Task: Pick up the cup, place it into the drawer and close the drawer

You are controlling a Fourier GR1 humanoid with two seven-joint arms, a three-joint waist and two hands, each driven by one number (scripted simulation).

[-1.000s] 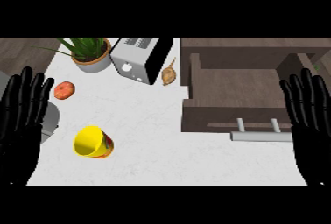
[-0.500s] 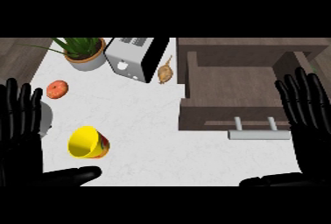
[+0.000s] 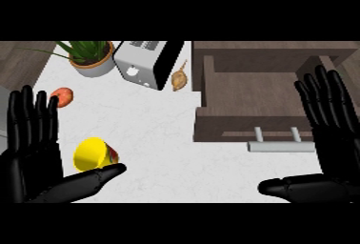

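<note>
Left hand (image 3: 32,152) and right hand (image 3: 336,143) open (fingers straight).

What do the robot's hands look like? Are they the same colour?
Yes, both match. The left hand and the right hand are glossy black all over, each with long, slim, rounded fingers and a thick thumb, a bit like shiny gloves. No markings, cables or sleeves show on them, and the forearms are out of sight here.

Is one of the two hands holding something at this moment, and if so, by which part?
Nothing is held. The left hand is open beside the yellow cup, which lies on the counter. The right hand is open near the drawer.
</note>
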